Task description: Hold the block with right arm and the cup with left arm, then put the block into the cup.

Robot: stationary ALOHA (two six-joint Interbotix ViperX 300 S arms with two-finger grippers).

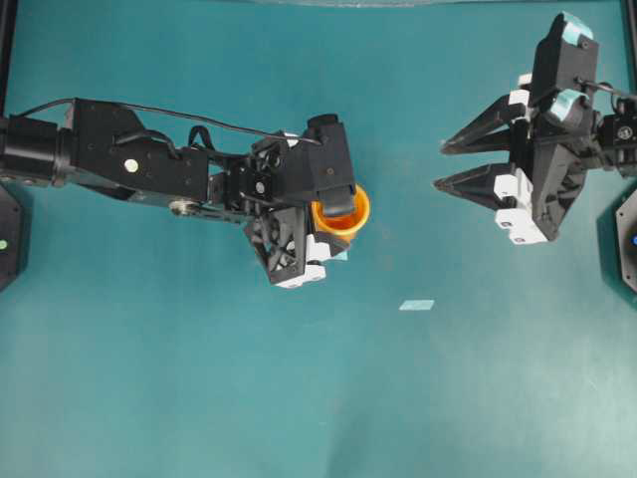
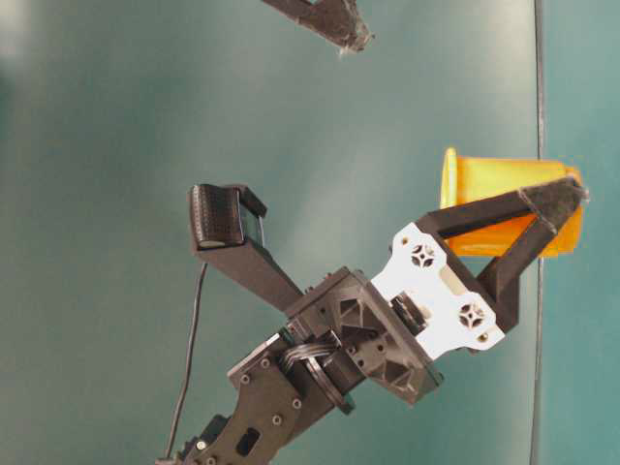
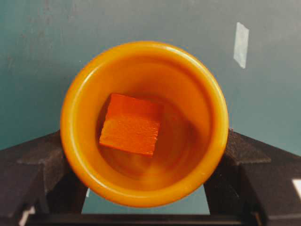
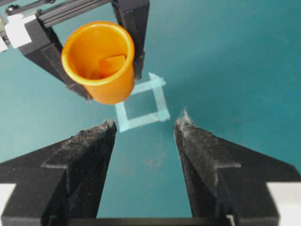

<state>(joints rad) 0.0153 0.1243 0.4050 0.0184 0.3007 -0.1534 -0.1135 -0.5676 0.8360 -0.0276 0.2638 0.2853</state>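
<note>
Left gripper (image 3: 146, 207): fingers clamping cup (image 3: 144, 123), holding it off table, probably. Block (image 3: 130, 124): lying inside cup; task looking complete. Right gripper (image 4: 145, 129): fingers standing apart, empty, well clear of cup.

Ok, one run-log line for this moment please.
small orange cube: inside round yellow-orange plastic cup | left end effector: shut on cup | right end effector: open, empty | task: block placed
</note>
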